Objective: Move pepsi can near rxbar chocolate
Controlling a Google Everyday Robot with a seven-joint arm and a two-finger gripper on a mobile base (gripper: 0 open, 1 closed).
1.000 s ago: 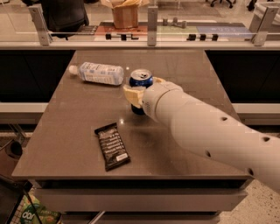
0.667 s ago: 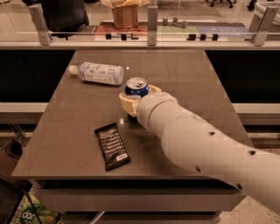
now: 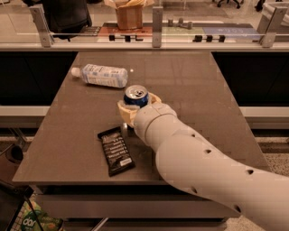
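Observation:
The pepsi can (image 3: 136, 96), blue with a silver top, stands upright near the middle of the table. My gripper (image 3: 137, 109) is opening around it, with tan fingers (image 3: 125, 113) on both sides of the can. The rxbar chocolate (image 3: 116, 150), a flat black wrapper with white text, lies on the table just in front and to the left of the can, a short gap away. My white arm reaches in from the lower right and hides the can's lower part.
A clear plastic bottle (image 3: 100, 75) with a white cap lies on its side at the back left of the brown table (image 3: 194, 90). A glass rail and a counter with a paper bag (image 3: 128, 13) stand behind the table.
The gripper has carried the can toward the front left of the table, closer to the black bar. The bottle and the bar have not moved.

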